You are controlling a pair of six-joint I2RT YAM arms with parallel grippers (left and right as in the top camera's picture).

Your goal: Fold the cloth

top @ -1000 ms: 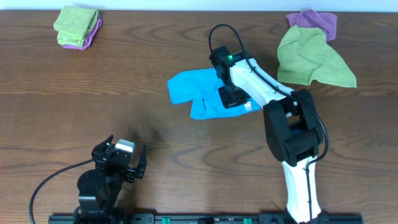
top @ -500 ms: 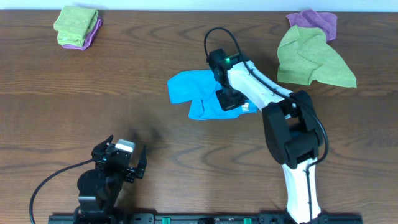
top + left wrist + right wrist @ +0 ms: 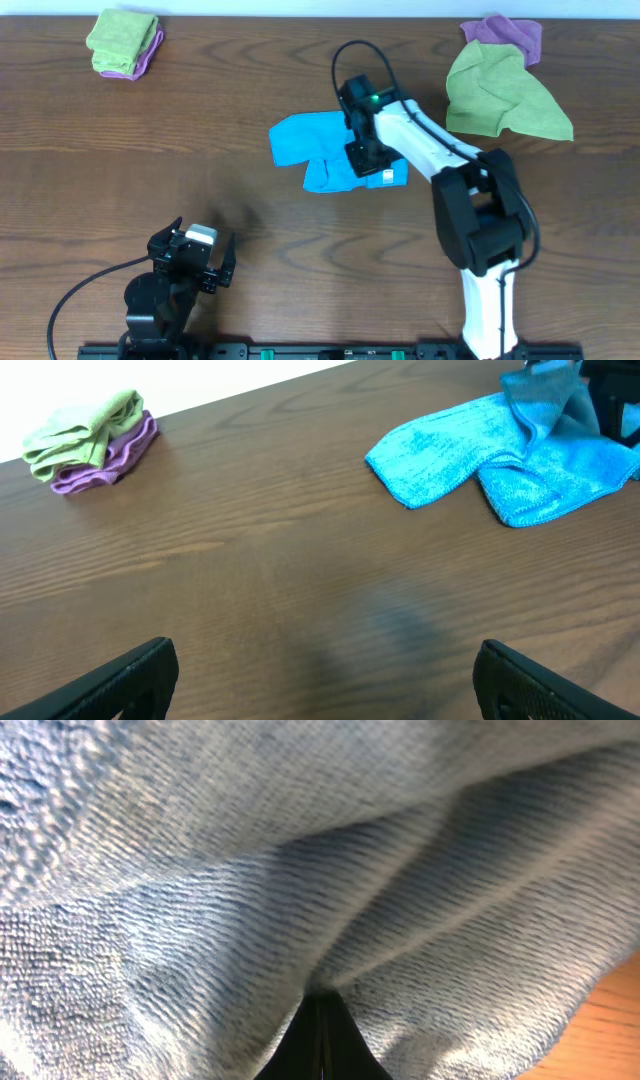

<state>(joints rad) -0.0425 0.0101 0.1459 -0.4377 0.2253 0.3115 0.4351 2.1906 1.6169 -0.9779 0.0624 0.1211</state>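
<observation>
Looking outward from the near table (image 3: pixel 120 180) edge: left gripper (image 3: pixel 325 658) spread wide above bare wood, touching nothing. Farther out, mid-table, right gripper (image 3: pixel 362 160) pinched shut on a bunched fold of the cloth (image 3: pixel 298 140), lying rumpled there.

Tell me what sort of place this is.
Probably a robot lab workbench, not a home: a left arm and a right arm stand at a wooden table, with a blue cloth and folded cloths laid out.
</observation>
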